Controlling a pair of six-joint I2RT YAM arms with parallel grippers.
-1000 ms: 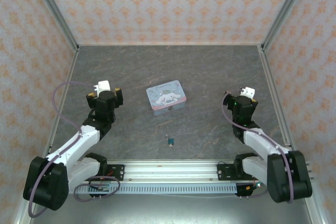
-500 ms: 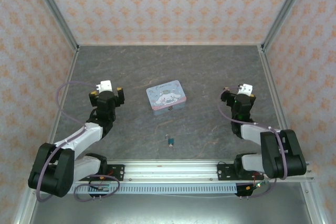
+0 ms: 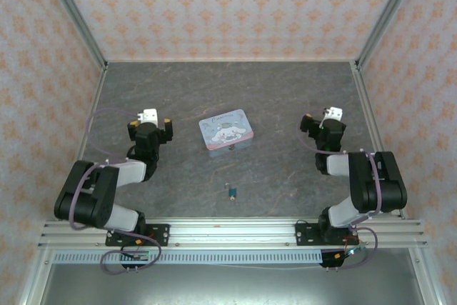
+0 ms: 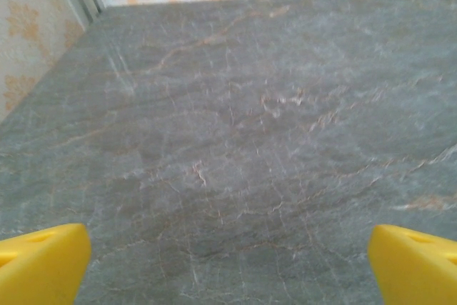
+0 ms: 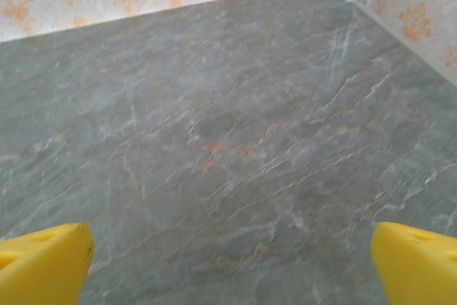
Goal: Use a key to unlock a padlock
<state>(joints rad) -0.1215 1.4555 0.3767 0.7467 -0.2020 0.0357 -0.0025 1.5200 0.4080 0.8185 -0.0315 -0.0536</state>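
both my grippers are spread wide with nothing between the pads. my left gripper sits left of the tin, my right gripper well to its right, each over bare table. the padlock lies near the tin on its base-ward side, not touching it, well apart from both grippers. the key is too small to tell from it.
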